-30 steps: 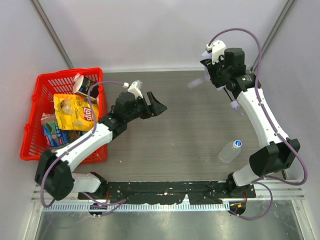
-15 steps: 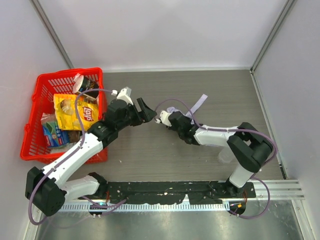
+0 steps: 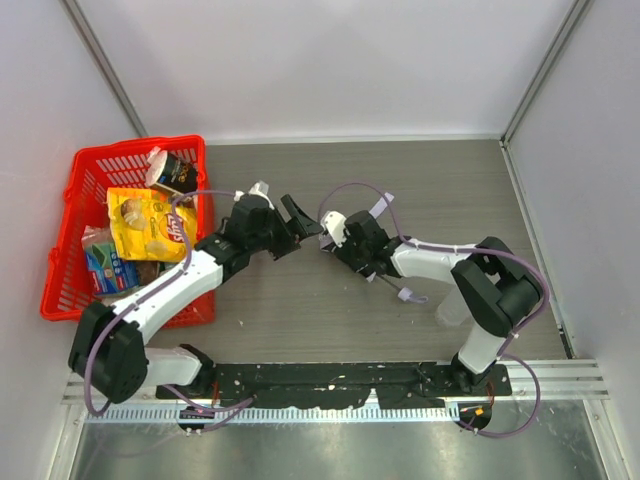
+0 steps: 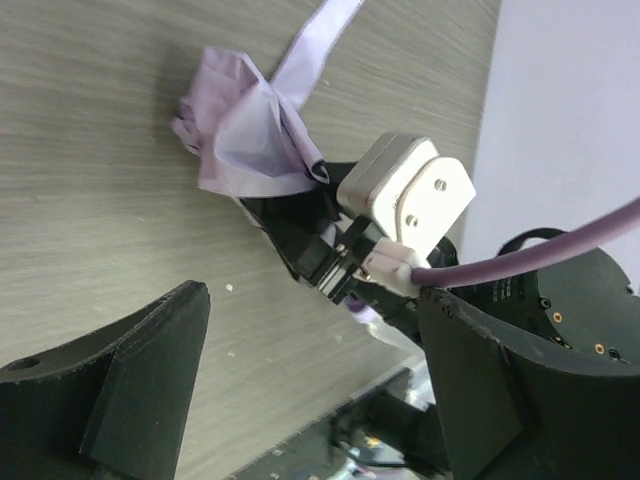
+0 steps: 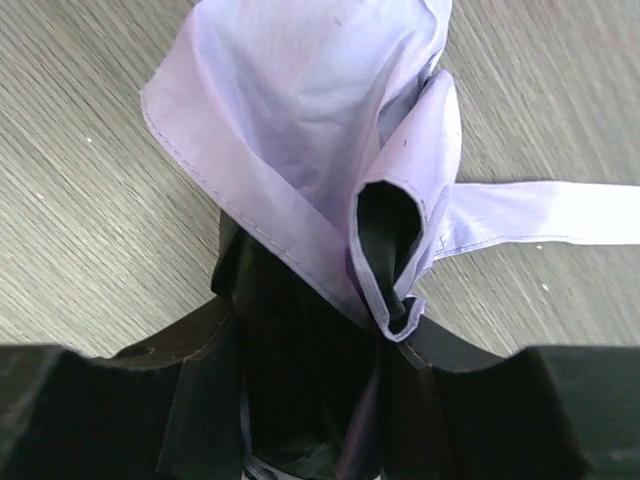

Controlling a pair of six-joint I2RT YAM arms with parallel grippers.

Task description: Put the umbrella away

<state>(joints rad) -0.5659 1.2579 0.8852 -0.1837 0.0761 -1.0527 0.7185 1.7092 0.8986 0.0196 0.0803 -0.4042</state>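
Observation:
The umbrella's pale lavender canopy bunches out between my right gripper's jaws, which are shut on it. In the top view the right gripper is low at mid-table, with the lavender tie strap trailing behind it. The thin black shaft runs to the small handle near the right forearm. My left gripper is open and empty, just left of the right gripper and facing it. In the left wrist view the canopy lies on the table beyond the open fingers.
A red basket stands at the left, holding a yellow chip bag and other packets. A clear bottle lies at the right, partly behind the right arm. White walls close the back and both sides.
The right arm swung from the far back right down to mid-table with the umbrella. The handle end now shows beside its forearm. The left gripper stayed near the middle, shifting slightly.

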